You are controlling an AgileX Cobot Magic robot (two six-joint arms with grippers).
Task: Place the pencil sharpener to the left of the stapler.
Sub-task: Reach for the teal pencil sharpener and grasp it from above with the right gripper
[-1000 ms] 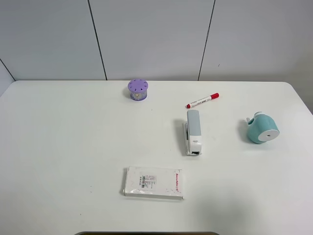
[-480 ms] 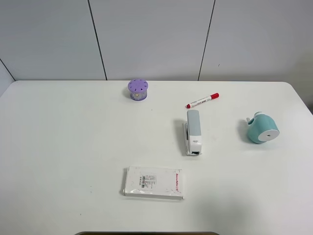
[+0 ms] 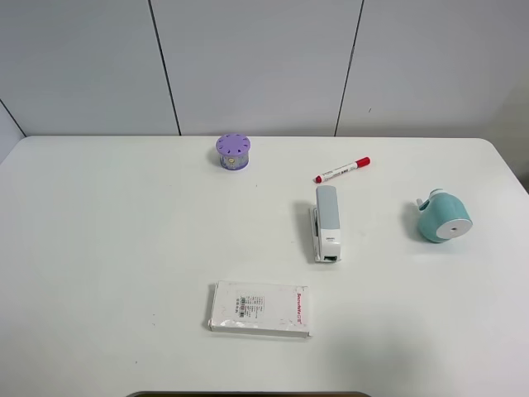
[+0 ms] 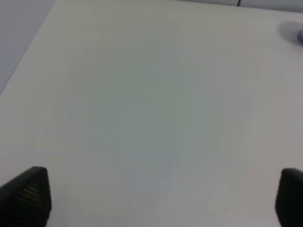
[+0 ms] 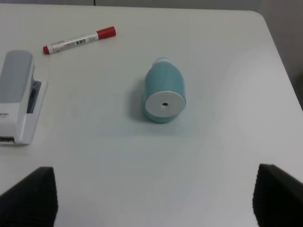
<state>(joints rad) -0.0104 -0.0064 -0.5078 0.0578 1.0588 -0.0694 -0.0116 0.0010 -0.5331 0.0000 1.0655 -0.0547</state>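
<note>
Sharpener untouched, well right of stapler. Left to do: grasp, carry across, set down. Left gripper and right gripper spread wide, empty.

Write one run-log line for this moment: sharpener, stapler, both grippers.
pencil sharpener: right of stapler, untouched | left gripper: open, empty | right gripper: open, empty | placement: not done

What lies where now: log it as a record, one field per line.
stapler: mid-scene, lengthwise front to back
pencil sharpener: on its side, right of the stapler
marker: just behind the stapler
purple cylinder: far back, left of the marker
packet: flat, front, left of the stapler
left gripper: open, empty
right gripper: open, facing the pencil sharpener, not touching
</note>
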